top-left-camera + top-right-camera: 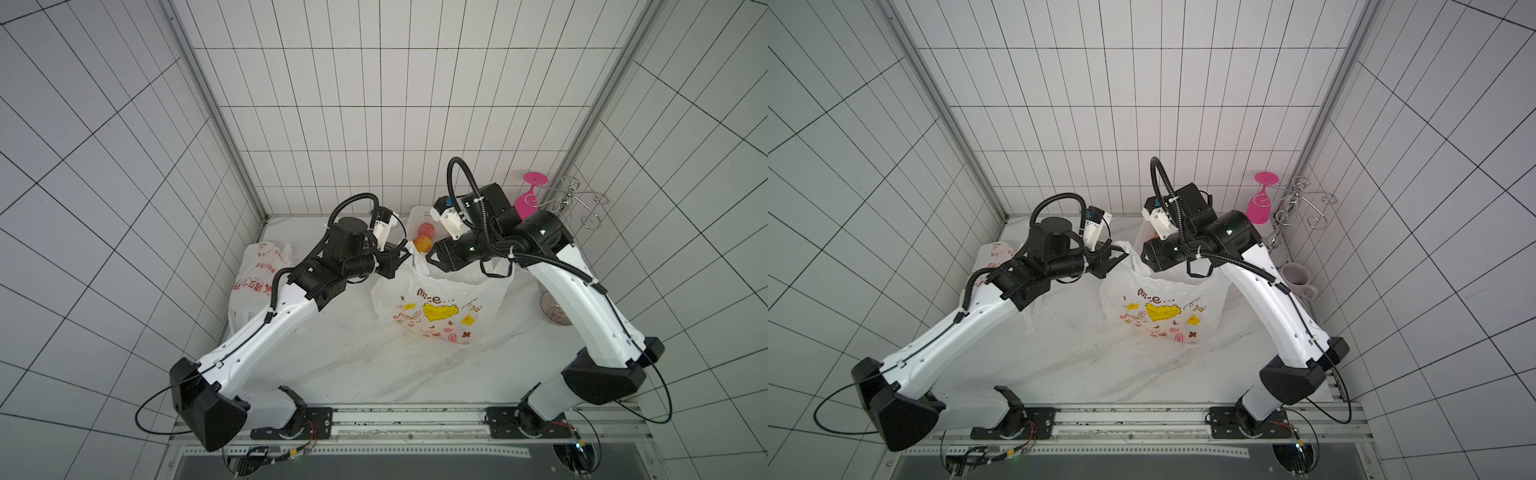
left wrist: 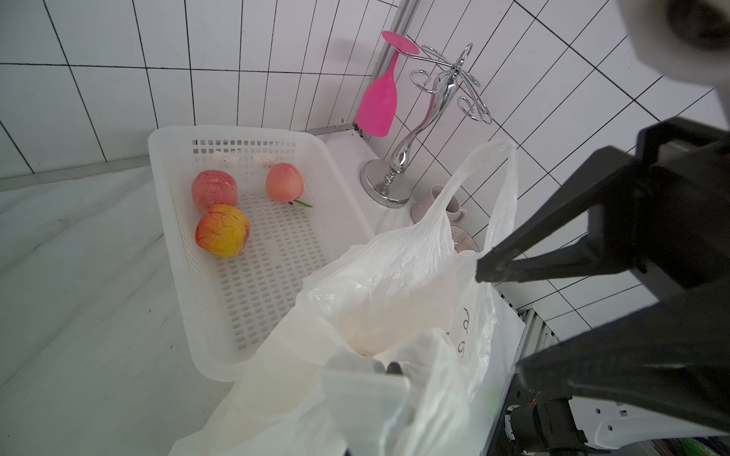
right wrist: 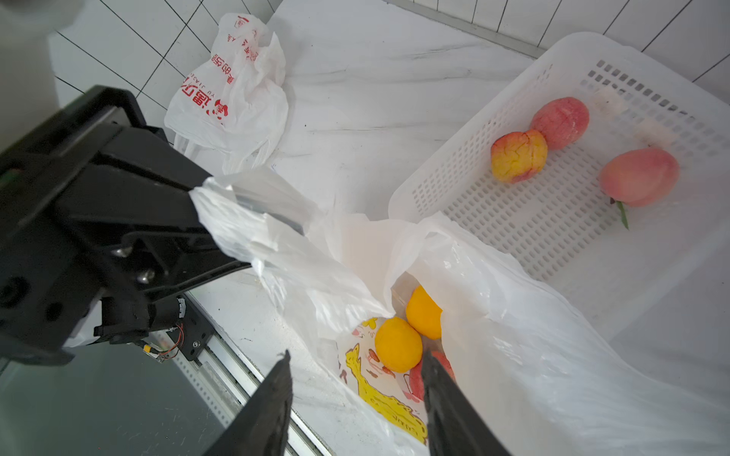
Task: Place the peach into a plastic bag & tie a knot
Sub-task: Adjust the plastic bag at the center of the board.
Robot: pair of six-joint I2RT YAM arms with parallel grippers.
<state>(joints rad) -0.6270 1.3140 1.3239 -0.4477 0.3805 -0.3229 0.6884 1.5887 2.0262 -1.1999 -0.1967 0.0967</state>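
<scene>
Loading step in hand
The white printed plastic bag [image 3: 553, 355] is clamped by the left end effector [image 3: 245, 229]; right end effector [image 3: 355, 359] parted, empty. Bag's rim likely to be grasped next.

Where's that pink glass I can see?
The pink glass hangs upside down on the chrome rack in the table's far right corner, to the right of the white basket; the left wrist view shows it.
</scene>
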